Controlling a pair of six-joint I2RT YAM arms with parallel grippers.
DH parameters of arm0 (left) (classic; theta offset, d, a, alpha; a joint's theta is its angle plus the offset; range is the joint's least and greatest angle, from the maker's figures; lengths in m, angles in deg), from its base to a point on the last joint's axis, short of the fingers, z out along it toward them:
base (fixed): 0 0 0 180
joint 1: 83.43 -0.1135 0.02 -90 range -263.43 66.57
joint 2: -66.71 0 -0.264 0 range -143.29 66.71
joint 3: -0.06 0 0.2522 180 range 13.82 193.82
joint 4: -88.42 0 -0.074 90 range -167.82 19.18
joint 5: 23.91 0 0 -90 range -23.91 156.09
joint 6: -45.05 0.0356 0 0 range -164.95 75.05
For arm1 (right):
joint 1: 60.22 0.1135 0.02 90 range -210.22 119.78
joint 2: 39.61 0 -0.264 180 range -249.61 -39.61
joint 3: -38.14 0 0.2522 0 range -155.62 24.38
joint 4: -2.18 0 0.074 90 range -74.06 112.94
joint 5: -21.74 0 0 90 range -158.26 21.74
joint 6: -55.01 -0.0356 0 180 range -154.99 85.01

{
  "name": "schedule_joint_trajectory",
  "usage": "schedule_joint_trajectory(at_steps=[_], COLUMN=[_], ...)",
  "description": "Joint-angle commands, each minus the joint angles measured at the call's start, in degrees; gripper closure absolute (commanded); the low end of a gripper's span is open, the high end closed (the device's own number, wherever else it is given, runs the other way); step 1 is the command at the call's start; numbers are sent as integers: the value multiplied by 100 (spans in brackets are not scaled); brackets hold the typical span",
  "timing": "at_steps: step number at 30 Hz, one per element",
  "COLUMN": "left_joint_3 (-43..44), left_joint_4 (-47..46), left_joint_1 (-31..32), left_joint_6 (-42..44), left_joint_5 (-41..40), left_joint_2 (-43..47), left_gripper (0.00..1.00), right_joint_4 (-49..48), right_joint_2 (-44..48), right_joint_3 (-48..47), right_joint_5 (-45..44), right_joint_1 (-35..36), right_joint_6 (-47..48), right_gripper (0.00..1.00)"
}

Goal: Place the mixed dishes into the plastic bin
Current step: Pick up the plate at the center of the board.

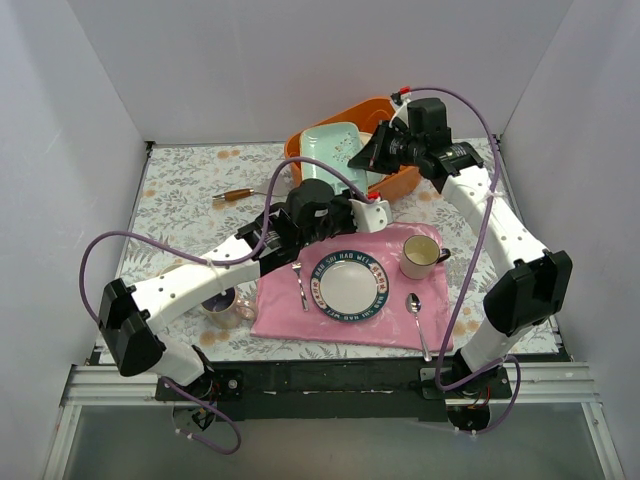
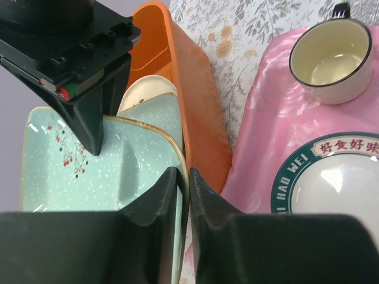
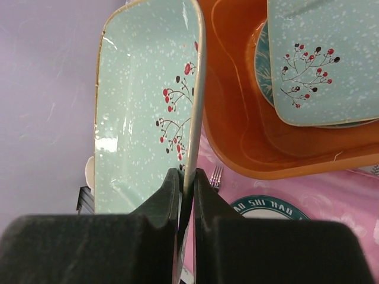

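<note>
Both arms are smooth white shells joined by chunky black joints. The left arm sits at lower left of the overhead view, and the right arm runs along the right side. Small dark screws dot the left arm's long white link. A thin lavender cable trails off each arm in wide arcs. Close up, the left gripper and right gripper have matte black, wedge-shaped fingers. The right gripper's ribbed black body, at upper left of the left wrist view, carries a tiny red dot beside a green one.
</note>
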Motion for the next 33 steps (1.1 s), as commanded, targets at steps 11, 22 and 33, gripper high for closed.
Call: schedule_joint_trajectory(at_steps=[11,22,33], left_joint_3=[-59,327,239], left_joint_4=[-928,-208,399], left_joint_1=[-144,-732,-1813], left_joint_6=[-1656,-3588,-5260], left_joint_5=[-461,-867,-524], left_joint_2=[704,871,1152], left_gripper=[12,2,2], right_joint_4=[-828,-951,-986], right_joint_2=[-275,-1022,-1734], right_joint_3=[-751,-1585,-2254], right_joint_5=[554,633,554], right_joint_1=[-566,-760,-786], right_joint_6=[1123,1694,2116], right_gripper=[99,99,99])
